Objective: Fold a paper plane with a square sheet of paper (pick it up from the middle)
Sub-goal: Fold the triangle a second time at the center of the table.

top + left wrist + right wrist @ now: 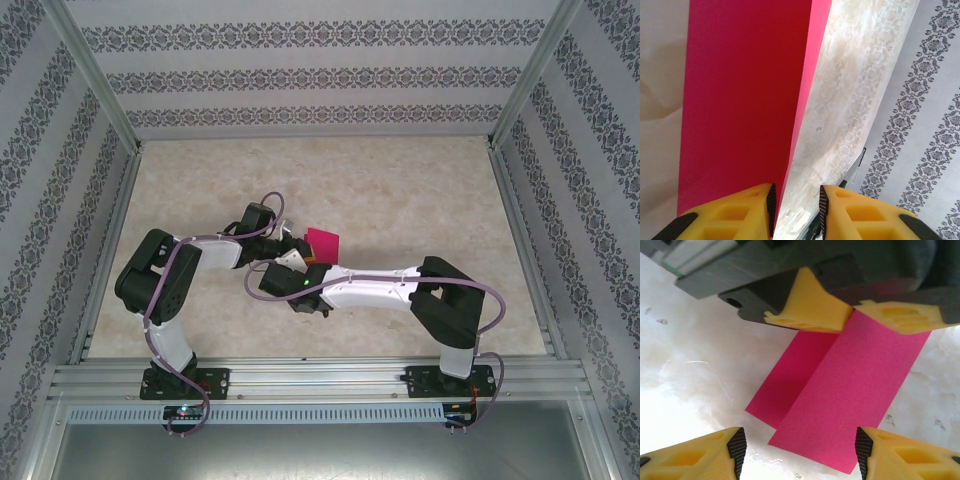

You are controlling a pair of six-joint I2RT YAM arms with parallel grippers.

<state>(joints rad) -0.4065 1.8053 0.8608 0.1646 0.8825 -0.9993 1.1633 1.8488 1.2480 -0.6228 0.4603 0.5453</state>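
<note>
Now | left fingers parted at folded paper edge | right fingers spread wide, paper between, untouched

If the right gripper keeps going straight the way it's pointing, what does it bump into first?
Probably the pink paper. The right gripper is open and aimed right at the folded sheet, with the left gripper's yellow fingers parted at its far edge. Just behind it is the left gripper. Depth is hard to judge.

Left hand blocks paper's far edge.
</note>
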